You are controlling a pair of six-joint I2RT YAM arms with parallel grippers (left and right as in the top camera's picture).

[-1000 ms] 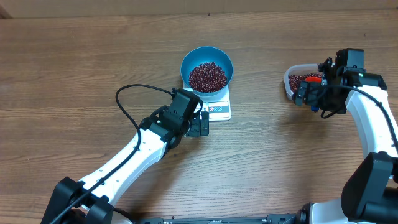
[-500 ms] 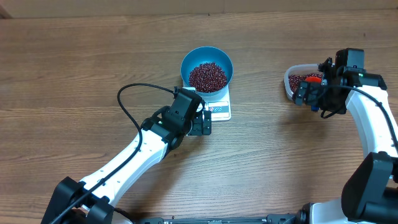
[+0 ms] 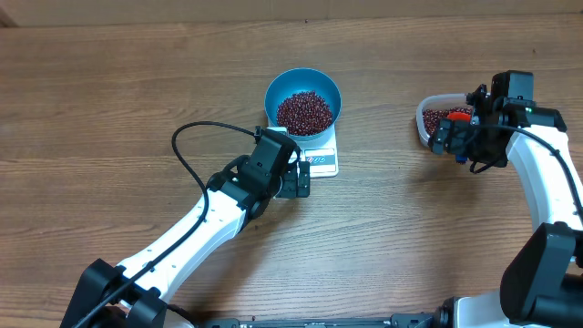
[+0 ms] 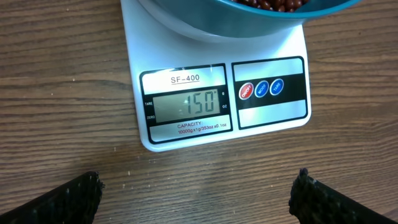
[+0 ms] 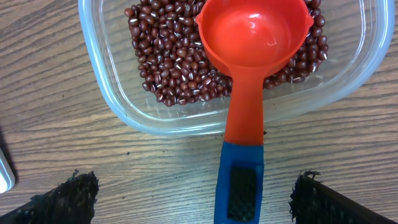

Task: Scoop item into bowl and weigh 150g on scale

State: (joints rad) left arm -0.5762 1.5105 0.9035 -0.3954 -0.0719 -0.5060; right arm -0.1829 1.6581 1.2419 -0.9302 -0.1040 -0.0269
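my left end effector (image 4: 196,205) hangs wide open and empty over the surface (image 4: 62,93), just before the scale (image 4: 214,93), whose display reads 150. beyond, the bowl (image 4: 205,22) sits on it, holding the beans (image 3: 304,111). my right end effector (image 3: 453,138), equally open and empty, hovers over the scoop (image 5: 252,37) resting in the tub (image 5: 106,81). weighing looks finished; next i'd just retreat without nudging the scale.

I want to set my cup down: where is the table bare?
Bare wood: between the small white scale under the round blue bowl and the clear plastic tub, and along the left edge. Crowded close to scale and tub.
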